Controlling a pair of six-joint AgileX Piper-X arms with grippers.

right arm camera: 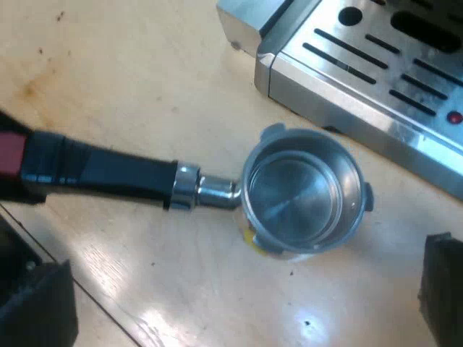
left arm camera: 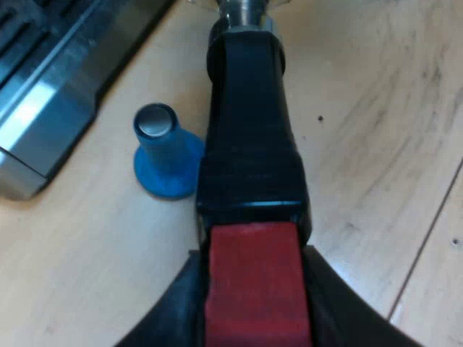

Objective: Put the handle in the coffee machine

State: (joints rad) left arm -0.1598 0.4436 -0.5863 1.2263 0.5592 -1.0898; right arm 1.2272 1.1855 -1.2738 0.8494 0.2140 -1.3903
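Left gripper (left arm camera: 253,278): closed on the red end of the holder (left arm camera: 249,144), whose dark handle runs straight ahead from the fingers over the worktop (left arm camera: 376,130). A blue tamper (left arm camera: 165,155) is stood upright just beside that handle. Right gripper (right arm camera: 239,300): held open above the holder's empty metal basket, which is held up over the worktop just beside the espresso machine (right arm camera: 376,65).

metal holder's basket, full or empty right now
Empty: the metal holder is held above the table near the espresso machine, its basket open upward, showing bare shiny metal inside, no coffee.
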